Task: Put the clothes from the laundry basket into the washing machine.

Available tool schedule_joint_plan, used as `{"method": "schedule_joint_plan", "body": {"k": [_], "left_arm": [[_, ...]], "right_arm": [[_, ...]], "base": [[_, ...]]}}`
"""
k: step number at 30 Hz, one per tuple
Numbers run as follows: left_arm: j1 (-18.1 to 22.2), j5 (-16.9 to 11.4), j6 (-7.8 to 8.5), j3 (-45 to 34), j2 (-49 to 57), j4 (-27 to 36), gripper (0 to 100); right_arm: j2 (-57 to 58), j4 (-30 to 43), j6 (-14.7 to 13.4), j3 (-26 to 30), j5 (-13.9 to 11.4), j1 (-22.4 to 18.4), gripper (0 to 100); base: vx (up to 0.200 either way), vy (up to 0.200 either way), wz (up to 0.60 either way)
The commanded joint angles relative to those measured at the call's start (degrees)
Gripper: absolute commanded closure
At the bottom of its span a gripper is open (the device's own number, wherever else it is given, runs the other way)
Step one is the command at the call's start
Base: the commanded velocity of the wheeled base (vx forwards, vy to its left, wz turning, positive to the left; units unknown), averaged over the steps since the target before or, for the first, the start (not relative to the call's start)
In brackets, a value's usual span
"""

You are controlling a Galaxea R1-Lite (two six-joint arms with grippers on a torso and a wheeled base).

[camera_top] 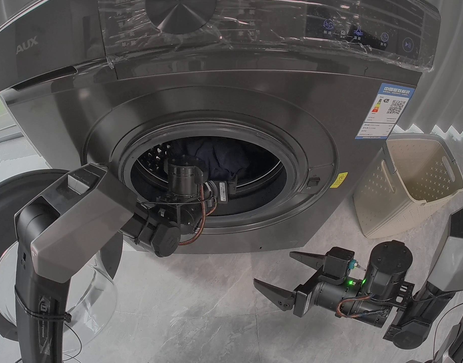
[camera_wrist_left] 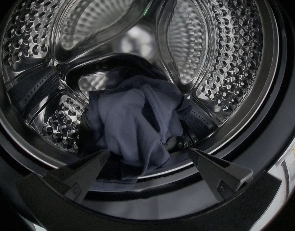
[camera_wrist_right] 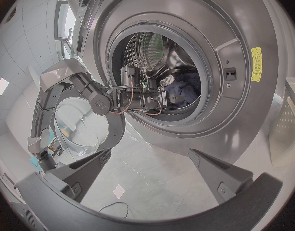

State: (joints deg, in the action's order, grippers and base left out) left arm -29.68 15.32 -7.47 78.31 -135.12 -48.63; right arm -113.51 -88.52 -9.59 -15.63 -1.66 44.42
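clothes (camera_wrist_left: 137, 119) | dark blue bundle low in washing machine (camera_top: 317, 127) drum | judged soft, light, limp: pinch a raised fold | left gripper (camera_wrist_left: 148, 150) wide, empty, at drum mouth | right gripper (camera_top: 273, 267) wide, empty, near laundry basket (camera_top: 377, 197)

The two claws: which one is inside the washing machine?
The left gripper: it sits in the mouth of the washing machine, open before the dark blue cloth. The right gripper hangs open outside, above the floor.

A laundry room: front-loading washing machine (camera_top: 211, 127), tiled floor (camera_top: 201, 303), laundry basket (camera_top: 418, 182) beside it.
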Motion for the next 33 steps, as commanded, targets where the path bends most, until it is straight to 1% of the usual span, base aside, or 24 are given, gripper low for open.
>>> {"method": "schedule_joint_plan", "body": {"k": [1, 7, 9, 10, 17, 21, 22, 23, 26, 30, 31, 33], "left_arm": [[0.33, 0.06, 0.00, -0.88, -0.67, -0.15, 0], [2.17, 0.06, 0.00, 1.40, -3.75, -0.06, 0], [3.32, 0.06, 0.27, 4.04, -5.68, -0.06, 0], [3.32, 0.06, 0.27, 5.18, -6.21, 0.20, 100], [3.14, -0.21, 0.00, 12.04, -8.84, 2.84, 100], [2.97, -0.03, -0.61, 17.31, -12.01, 2.05, 100], [2.97, -0.03, -0.61, 17.49, -12.10, 2.05, 100], [2.97, 0.15, -1.58, 21.00, -13.50, 1.34, 100], [2.97, 0.15, -2.90, 25.49, -14.56, -0.94, 100], [2.97, 0.23, -3.07, 25.40, -13.85, -2.00, 100], [2.97, 0.23, -3.07, 25.40, -13.68, -2.08, 0], [2.70, 0.23, -3.16, 24.61, -12.27, -2.44, 0]], "right_arm": [[-0.14, -0.08, 0.01, 0.07, -0.01, 0.05, 0], [-0.14, -0.08, -0.07, 0.07, -0.01, 0.14, 0], [-0.14, -0.08, 0.01, -0.02, -0.01, 0.14, 0], [-0.22, -0.08, -0.07, -0.02, -0.01, 0.14, 0], [-0.22, -0.08, -0.07, -0.10, -0.01, 0.14, 0], [-0.22, -0.08, -0.07, -0.10, -0.01, 0.14, 0], [-0.22, -0.08, -0.07, -0.19, -0.01, 0.14, 0], [-0.14, -0.08, -0.07, -0.19, -0.01, 0.14, 0], [-0.14, -0.08, -0.07, -0.19, -0.01, 0.14, 0], [-0.14, -0.08, -0.07, -0.28, -0.10, 0.14, 0], [-0.14, -0.08, -0.07, -0.28, -0.10, 0.14, 0], [-0.14, -0.08, -0.07, -0.28, -0.10, 0.14, 0]], "base": [[0.000, 0.000, 0.00], [0.000, 0.000, 0.00], [0.000, 0.000, 0.00], [0.000, 0.000, 0.00], [0.000, 0.000, 0.00], [0.000, 0.000, 0.00], [0.000, 0.000, 0.00], [0.000, 0.000, 0.00], [0.000, 0.000, 0.00], [0.000, 0.000, 0.00], [0.000, 0.000, 0.00], [0.000, 0.000, 0.00]]}}
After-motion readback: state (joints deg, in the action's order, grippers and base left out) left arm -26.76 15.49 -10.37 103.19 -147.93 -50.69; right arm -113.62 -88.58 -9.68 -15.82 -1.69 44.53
